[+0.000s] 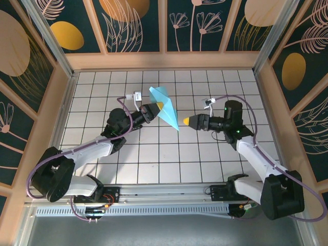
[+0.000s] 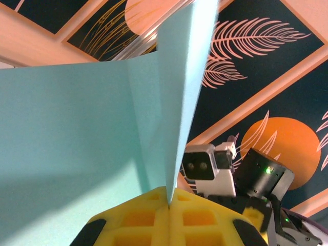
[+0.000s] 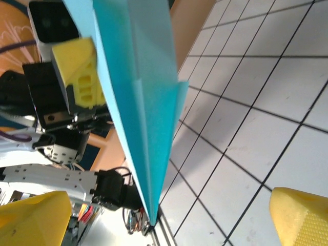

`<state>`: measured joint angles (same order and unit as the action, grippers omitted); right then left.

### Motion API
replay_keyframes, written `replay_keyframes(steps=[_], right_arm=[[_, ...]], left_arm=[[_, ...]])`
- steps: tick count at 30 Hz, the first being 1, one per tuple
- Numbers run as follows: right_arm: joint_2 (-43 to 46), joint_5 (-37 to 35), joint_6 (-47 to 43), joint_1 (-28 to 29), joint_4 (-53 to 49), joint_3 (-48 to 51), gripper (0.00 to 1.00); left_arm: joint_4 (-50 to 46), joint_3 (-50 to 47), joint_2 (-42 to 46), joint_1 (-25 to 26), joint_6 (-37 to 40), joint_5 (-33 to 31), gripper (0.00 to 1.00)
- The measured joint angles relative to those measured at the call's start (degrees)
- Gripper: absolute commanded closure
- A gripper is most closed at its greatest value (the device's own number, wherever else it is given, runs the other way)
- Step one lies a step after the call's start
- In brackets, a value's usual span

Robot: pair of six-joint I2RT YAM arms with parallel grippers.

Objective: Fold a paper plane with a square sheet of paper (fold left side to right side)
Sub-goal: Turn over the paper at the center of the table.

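- Cyan-blue paper plane (image 1: 166, 106), a slim creased dart, hangs above the white tiled worktop (image 1: 154, 154), near its middle, between the two arms.
- Left tool (image 1: 159, 106) is clamped tight on the plane's fold, its yellow pads (image 2: 148, 218) pressed together with the paper rising from between them.
- Right tool (image 1: 185, 121) stands spread wide, holding nothing, just beside the plane's pointed end and clear of it.
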<state>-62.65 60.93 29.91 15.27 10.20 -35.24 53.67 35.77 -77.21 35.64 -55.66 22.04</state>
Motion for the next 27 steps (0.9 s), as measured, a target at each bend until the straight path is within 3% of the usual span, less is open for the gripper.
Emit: replay_keyframes(steps=[14,20,27], right_arm=[[-3.3,3.4,8.0,7.0,15.7,3.3,0.01],[-5.1,3.6,8.2,7.2,17.6,1.5,0.12],[-9.2,3.5,8.3,7.2,20.3,-2.0,0.3]], left_arm=[[3.7,-0.1,-1.9,0.0,-1.7,2.2,1.0],[4.7,-0.1,-2.9,0.0,-2.8,3.6,1.0],[6.9,0.0,-4.9,0.0,-4.0,5.9,1.0]])
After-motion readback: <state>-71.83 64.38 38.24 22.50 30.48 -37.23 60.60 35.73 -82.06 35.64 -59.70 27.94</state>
